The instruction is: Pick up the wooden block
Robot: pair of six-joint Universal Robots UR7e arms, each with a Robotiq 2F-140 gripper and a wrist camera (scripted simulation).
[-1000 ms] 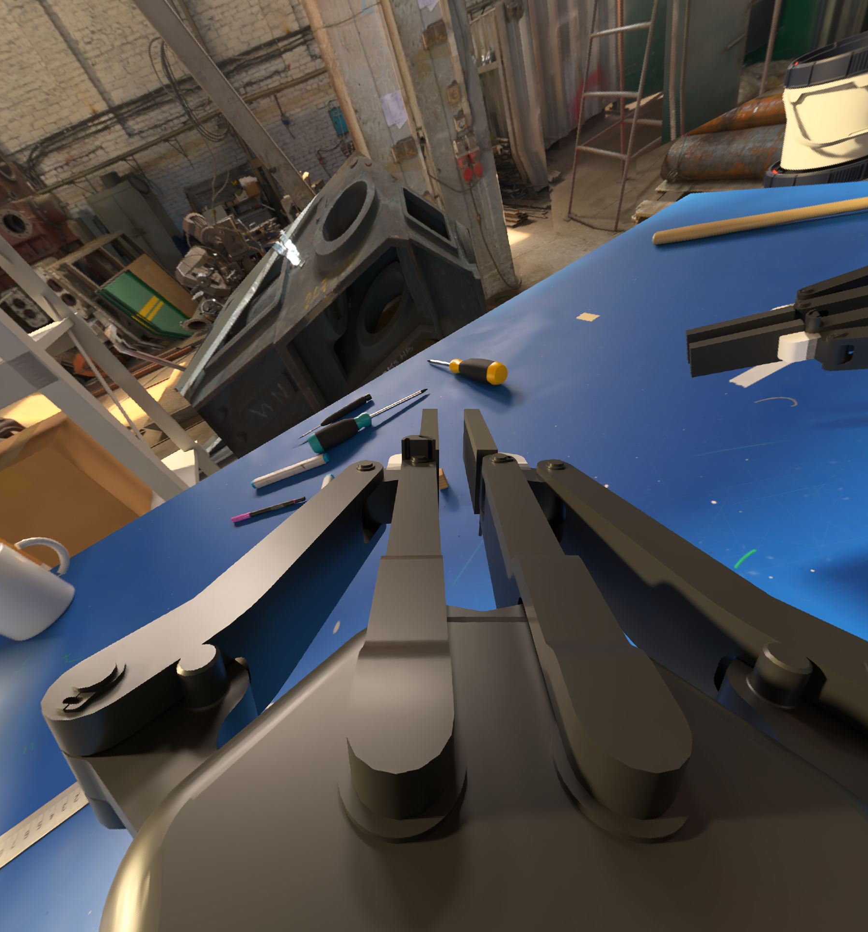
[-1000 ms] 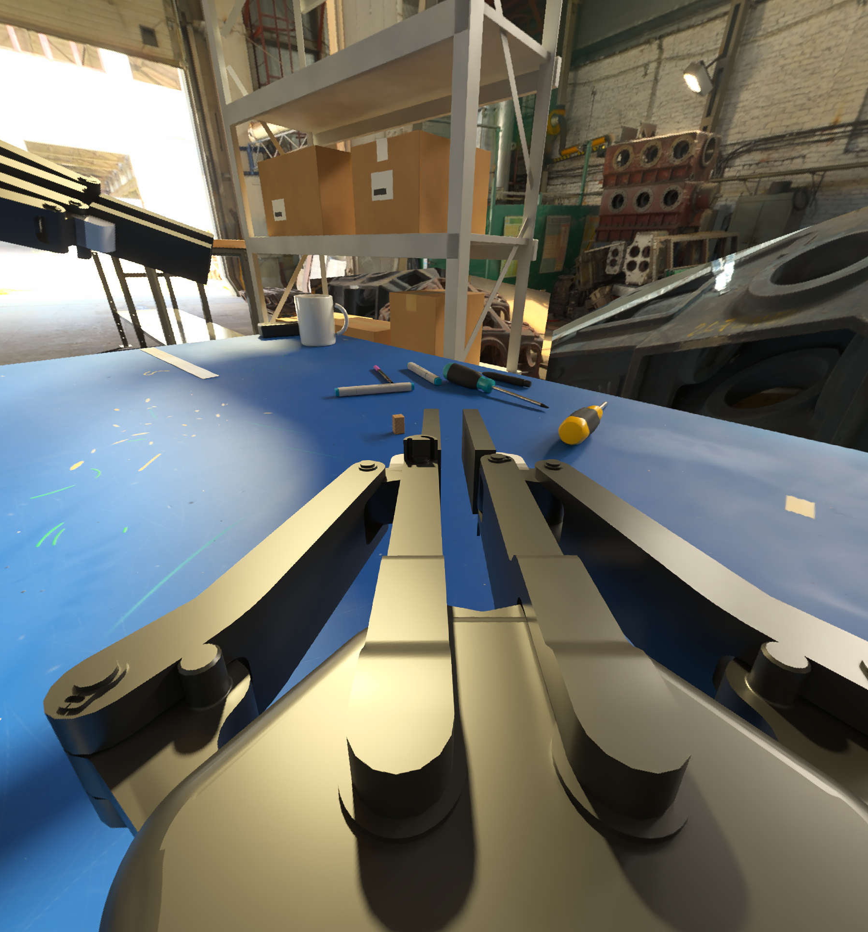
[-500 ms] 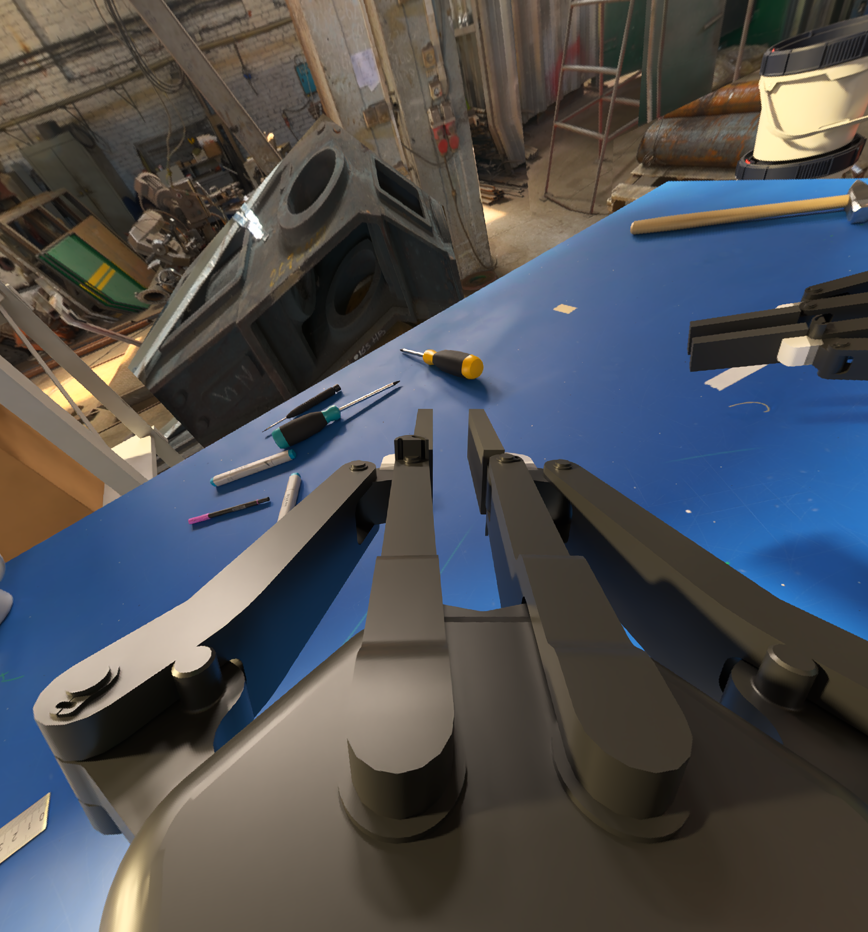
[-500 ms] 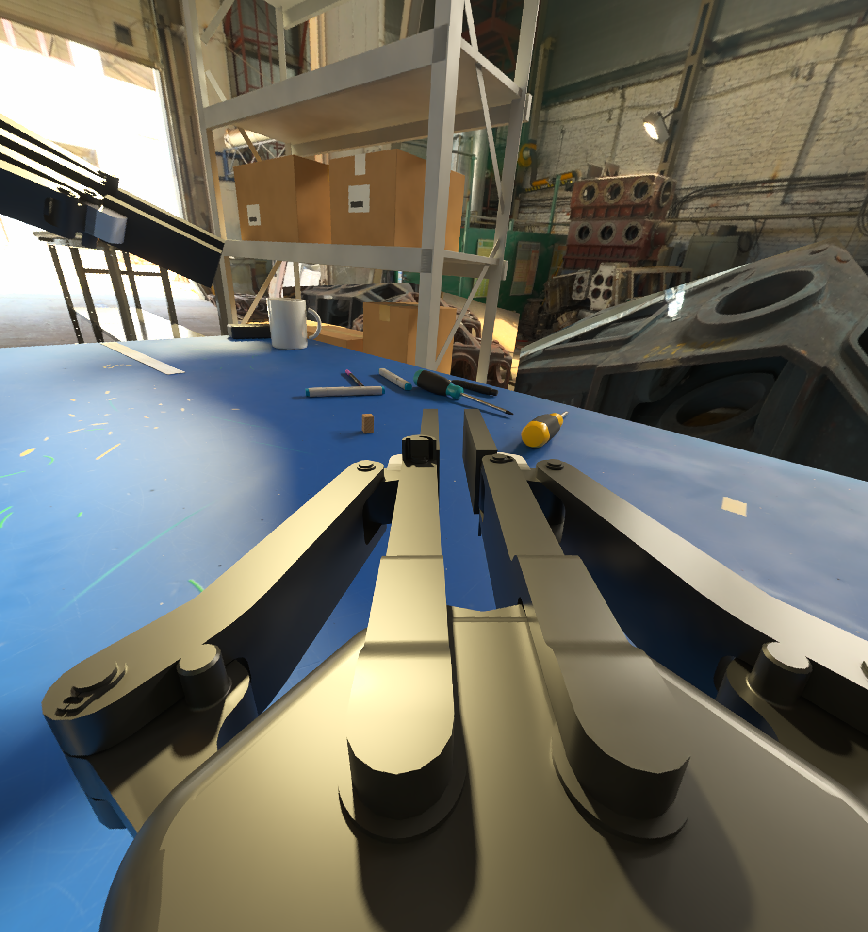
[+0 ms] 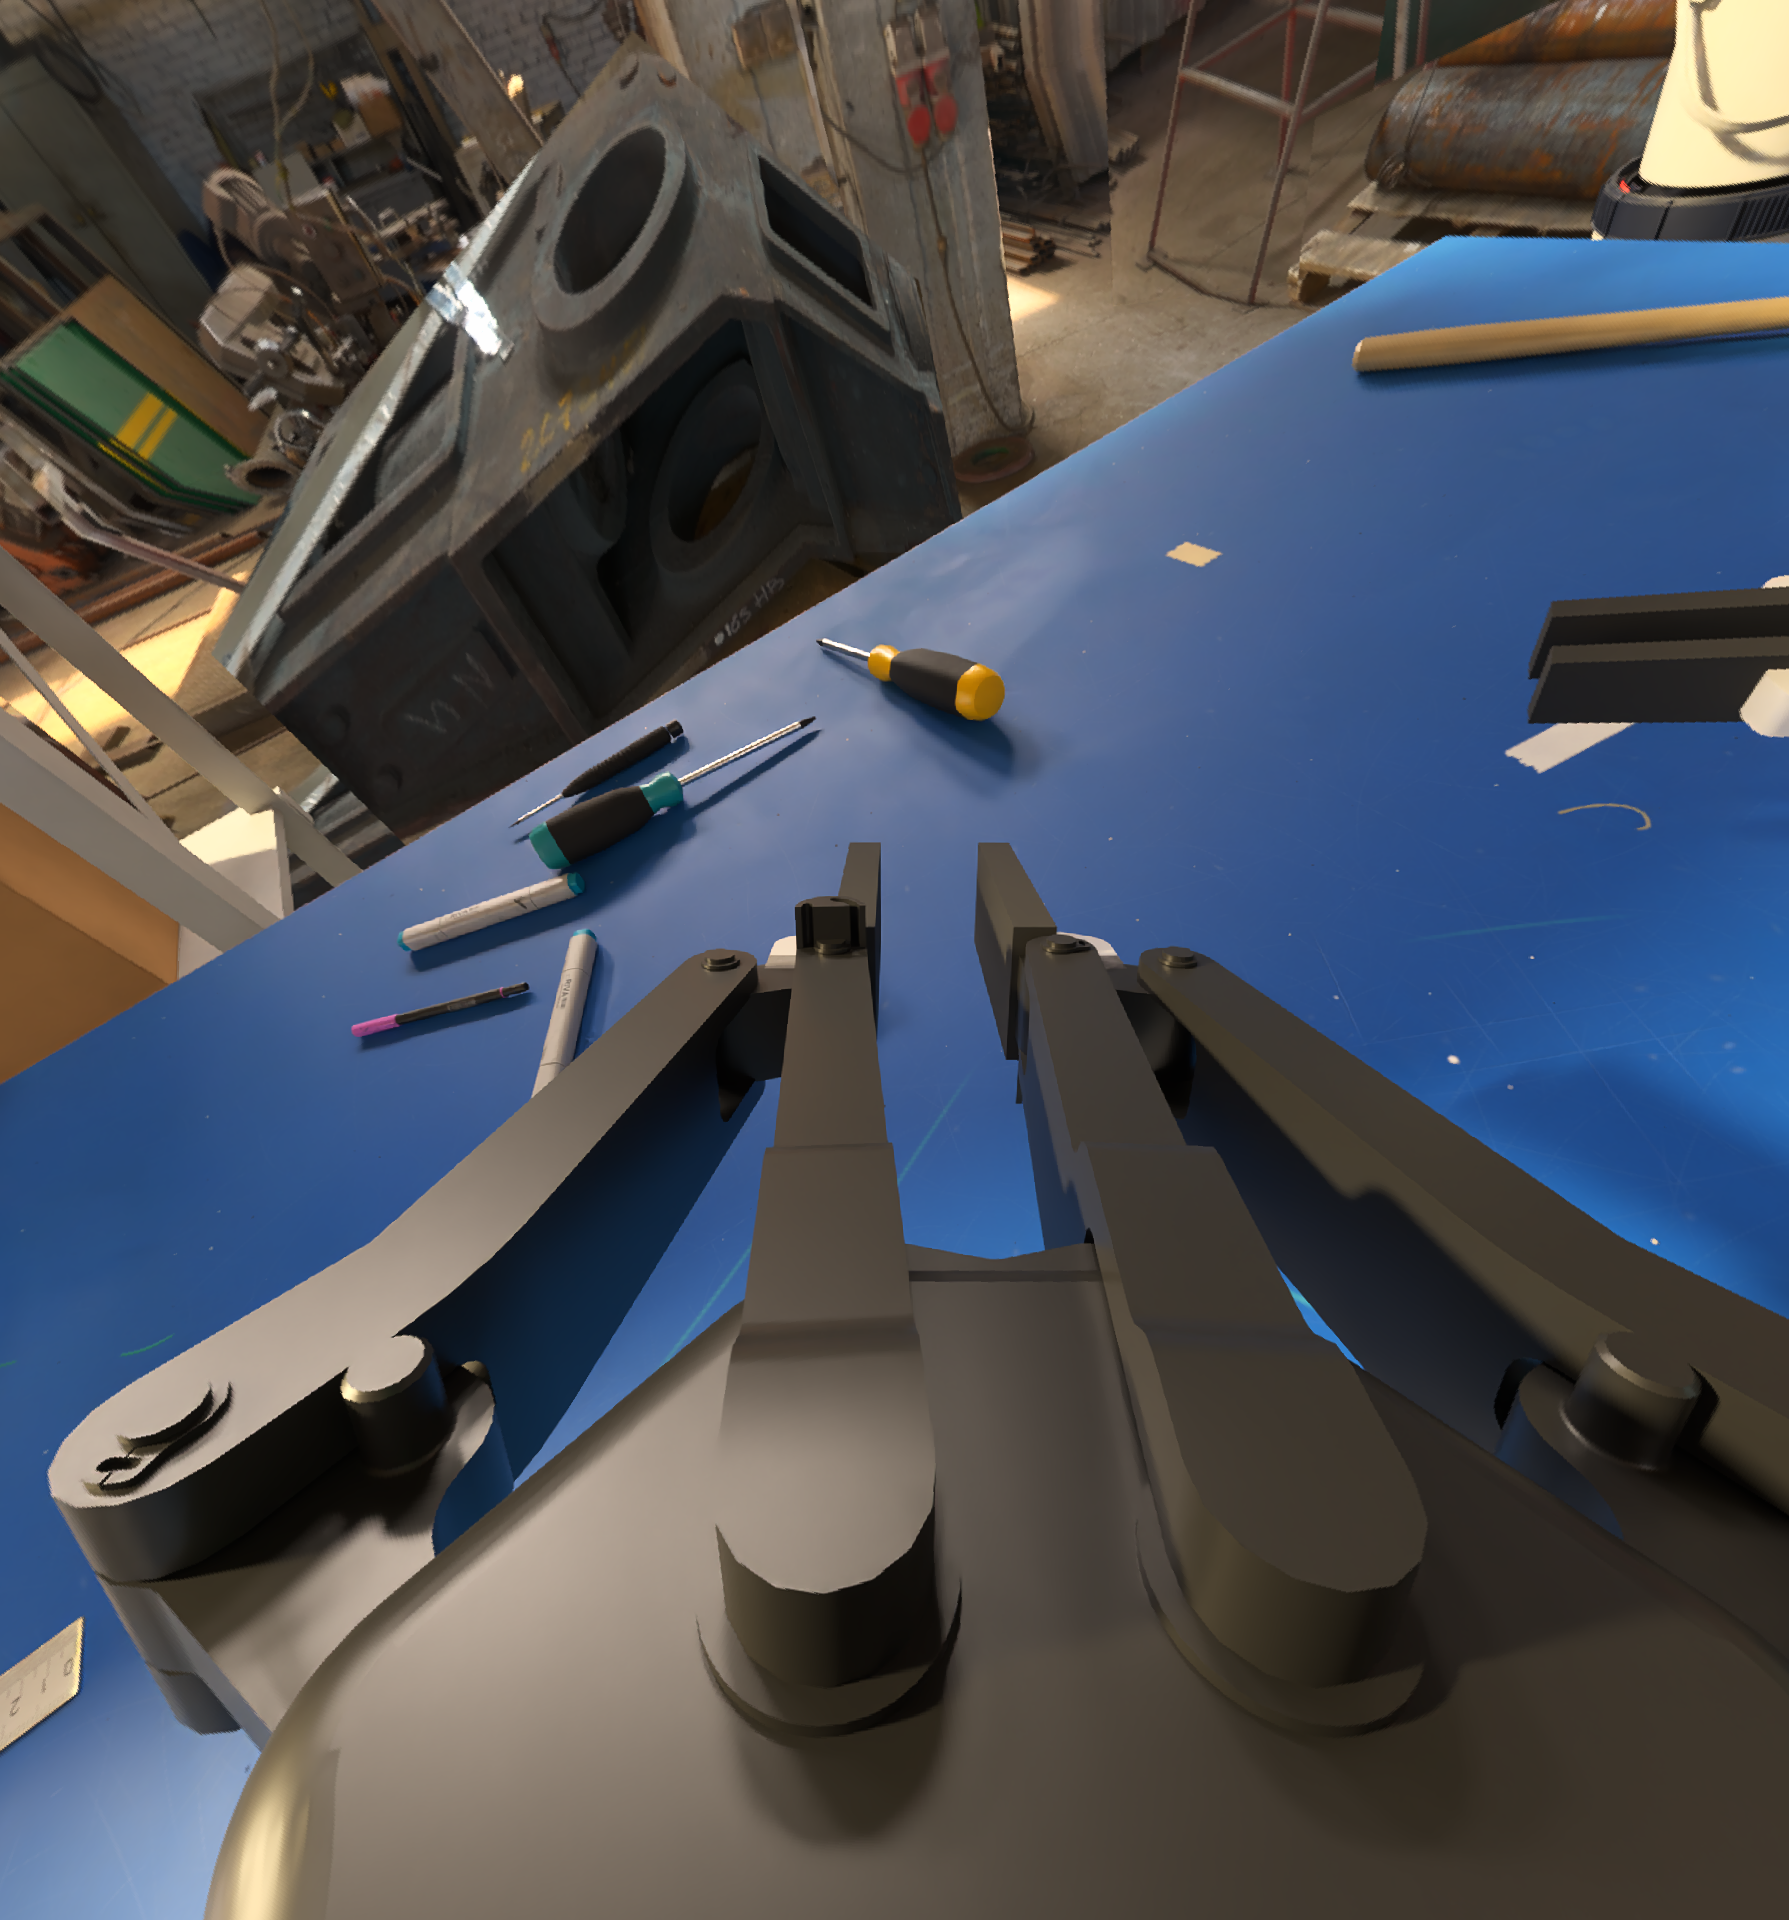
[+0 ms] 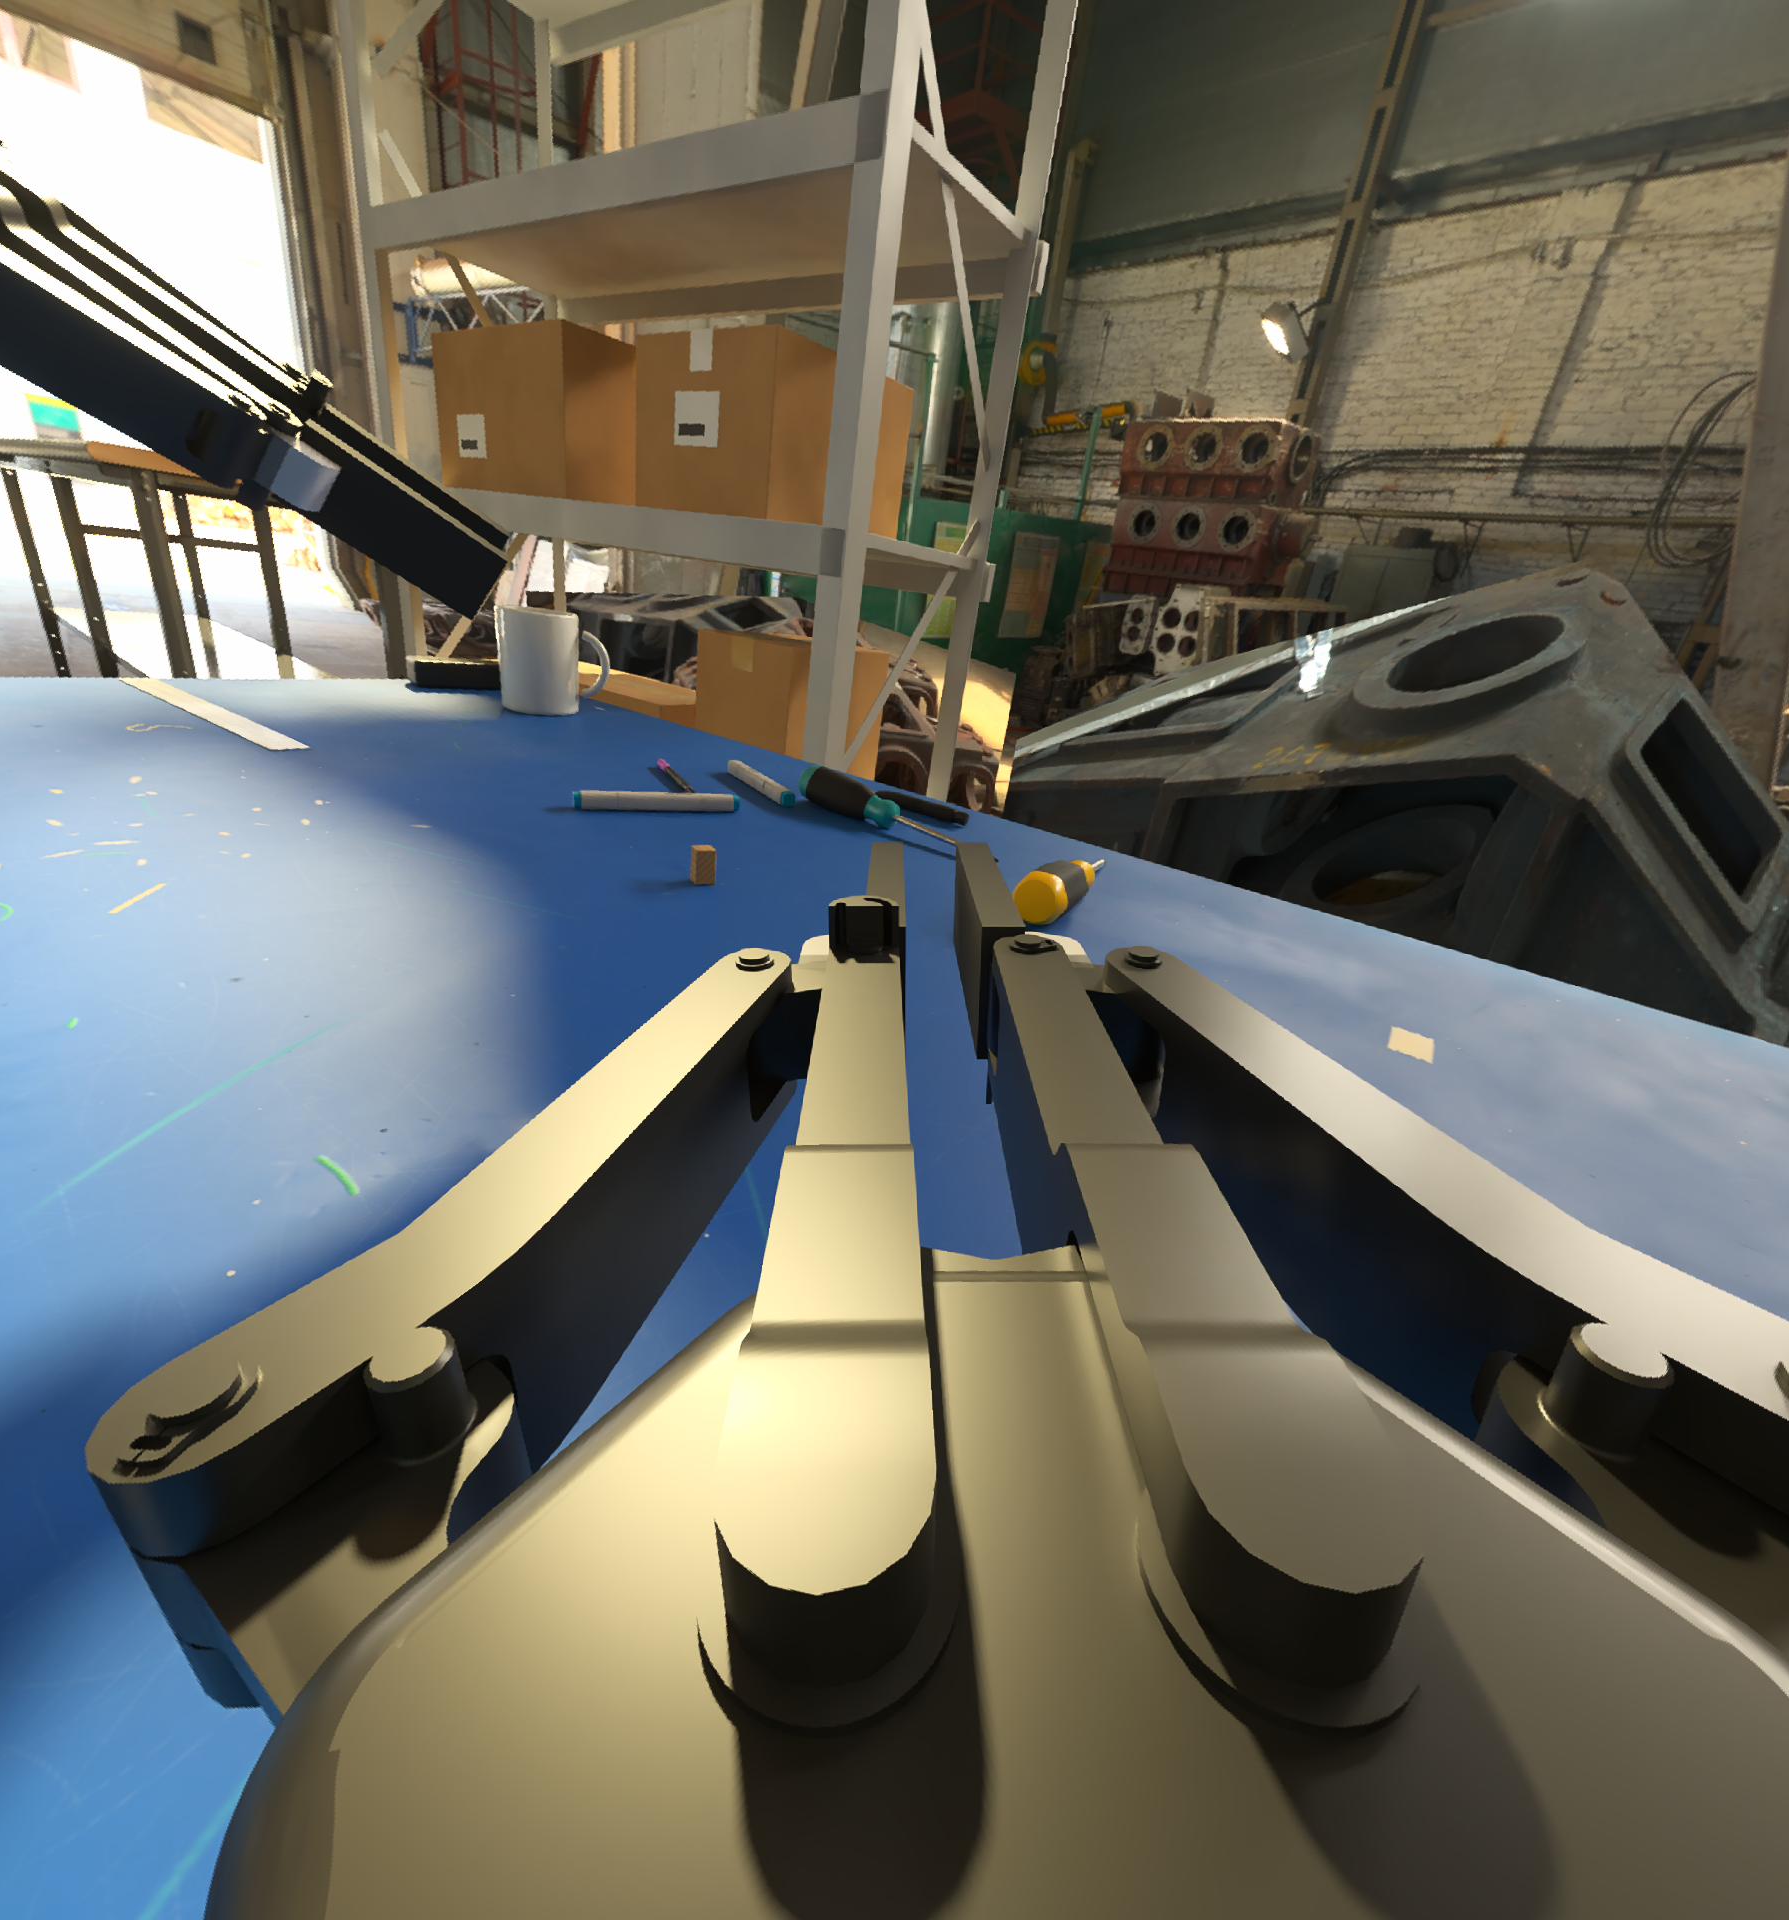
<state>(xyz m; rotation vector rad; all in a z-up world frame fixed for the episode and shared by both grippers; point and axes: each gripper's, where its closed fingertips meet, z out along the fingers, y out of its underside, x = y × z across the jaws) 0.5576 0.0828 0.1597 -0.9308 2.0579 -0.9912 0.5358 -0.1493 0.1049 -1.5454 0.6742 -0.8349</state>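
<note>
The wooden block [image 6: 702, 863] is a small tan cube standing on the blue table [image 6: 246, 987]. It shows only in the right wrist view, ahead and left of my right gripper [image 6: 929, 868], which is shut and empty above the table. My left gripper [image 5: 928, 868] hovers over the table with its jaws a little apart and nothing between them. The block does not show in the left wrist view. The left gripper also reaches in from the upper left of the right wrist view [image 6: 479, 577]. The right gripper shows at the right edge of the left wrist view [image 5: 1539, 665].
A yellow-ended screwdriver [image 5: 931, 681], a teal-and-black screwdriver [image 5: 609, 816], markers [image 5: 490, 909] and a pink pen [image 5: 438, 1008] lie near the far table edge. A white mug [image 6: 537, 660] and a ruler [image 6: 215, 712] sit farther off. A hammer handle [image 5: 1596, 327] lies at the far right.
My left gripper's jaws have parted a little and it has shifted over the table. The right wrist view has swung, so the block now sits farther left of the right fingers.
</note>
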